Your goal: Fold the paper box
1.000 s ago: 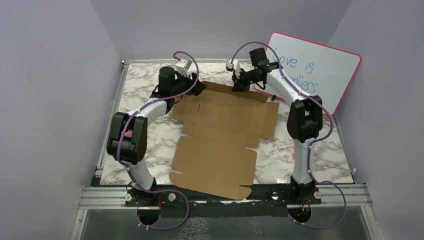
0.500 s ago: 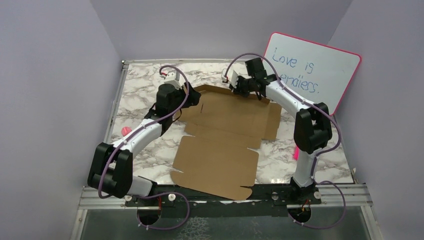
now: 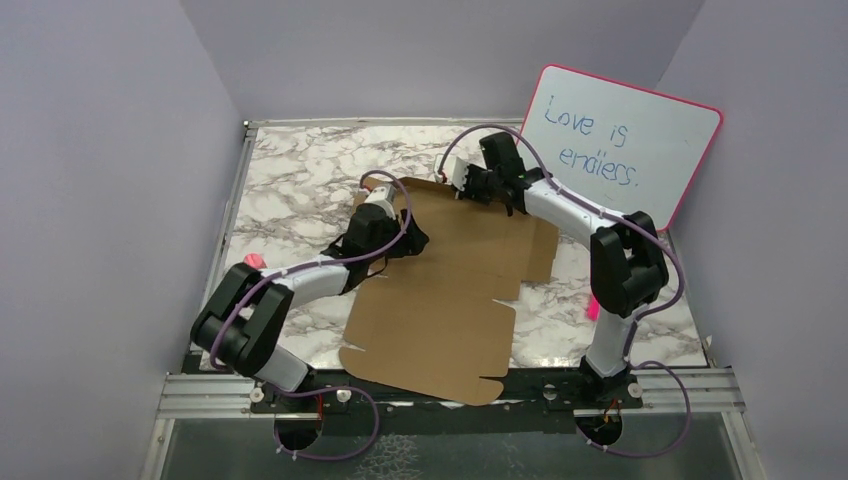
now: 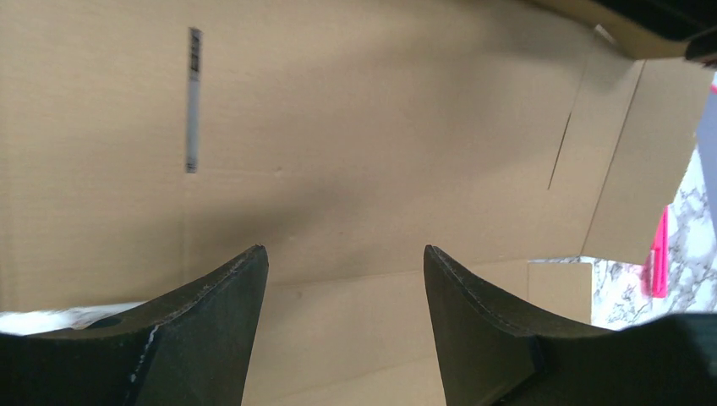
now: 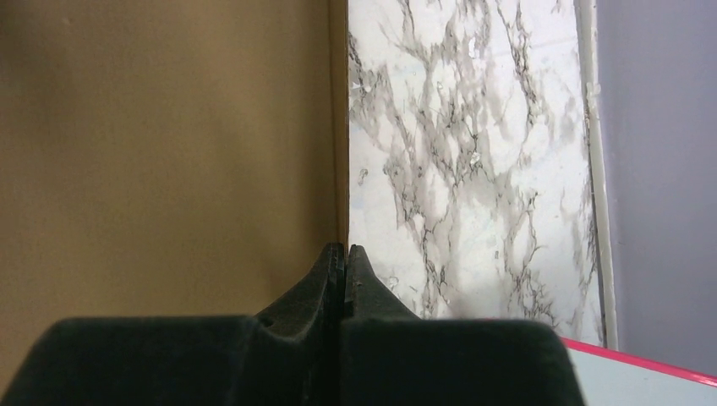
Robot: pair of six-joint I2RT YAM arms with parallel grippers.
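Note:
The paper box point(image 3: 445, 300) is a flat brown die-cut cardboard sheet lying on the marble table point(image 3: 300, 180). My left gripper point(image 3: 414, 238) hovers over the sheet's left middle. In the left wrist view it point(image 4: 342, 249) is open, with bare cardboard point(image 4: 380, 127) and a fold crease between its fingers. My right gripper point(image 3: 466, 186) is at the sheet's far edge. Seen from the right wrist it point(image 5: 345, 246) is shut, its tips right at the cardboard's point(image 5: 161, 152) edge line. I cannot tell whether that edge is pinched.
A pink-rimmed whiteboard point(image 3: 625, 150) with blue writing leans at the back right. A small pink object point(image 3: 252, 261) lies by the left arm and another point(image 3: 592, 308) beside the right arm's base. Purple walls enclose the table on three sides.
The left arm swung from the sheet's far left corner toward me and over the sheet's left middle. The right gripper barely moved at the far edge, still shut.

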